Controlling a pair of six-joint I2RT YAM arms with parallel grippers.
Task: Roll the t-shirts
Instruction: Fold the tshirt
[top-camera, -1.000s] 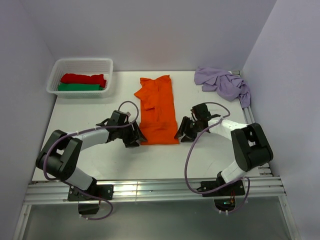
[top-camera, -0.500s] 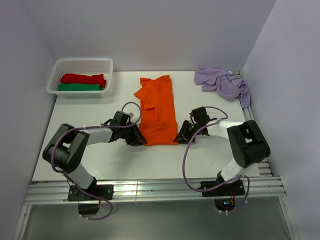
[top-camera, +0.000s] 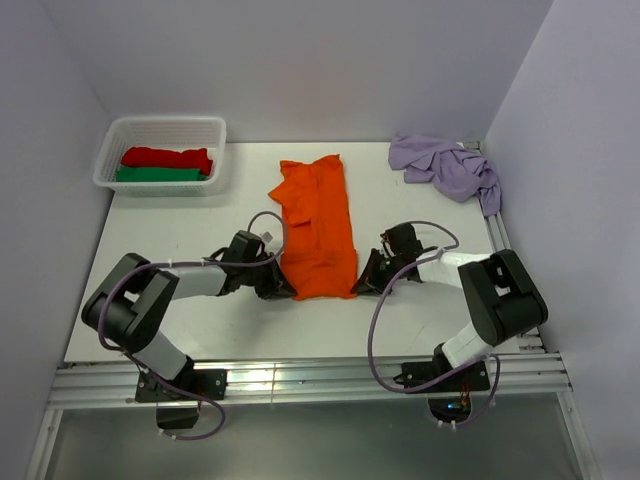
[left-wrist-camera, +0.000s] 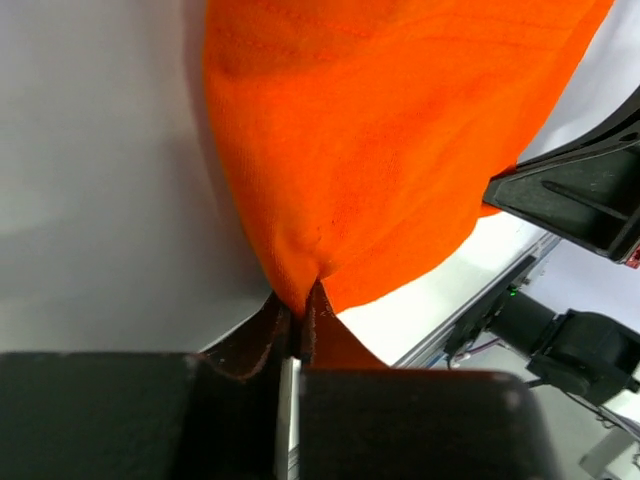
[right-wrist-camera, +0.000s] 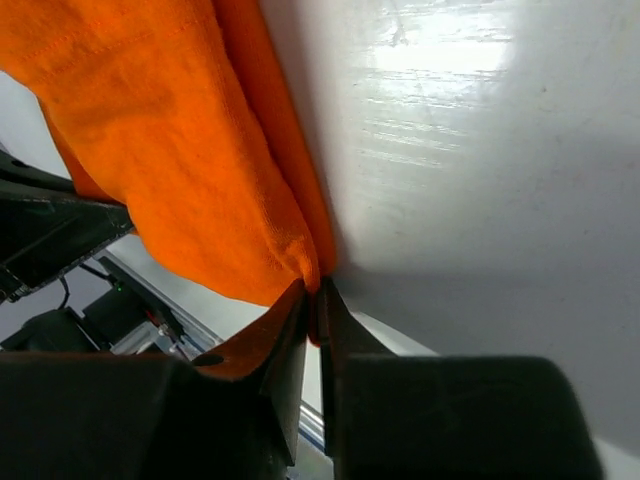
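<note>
One orange t-shirt (top-camera: 318, 225), one lilac t-shirt (top-camera: 445, 165). One basket (top-camera: 160, 127), two rolls inside: red roll (top-camera: 165, 157), green roll (top-camera: 160, 175). Two arms: left arm (top-camera: 190, 280), right arm (top-camera: 500, 295).

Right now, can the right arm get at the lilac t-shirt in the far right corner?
Probably not yet: the right end effector is shut on the near hem of the orange t-shirt. Nothing lies between it and the lilac t-shirt, so once released it looks reachable.

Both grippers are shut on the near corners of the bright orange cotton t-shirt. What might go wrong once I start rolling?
1. The left gripper and right gripper each pinch only a small tuck of the bright orange cotton t-shirt; it may slip free.
2. The shirt's far end lies rumpled, so the roll may go crooked.
</note>
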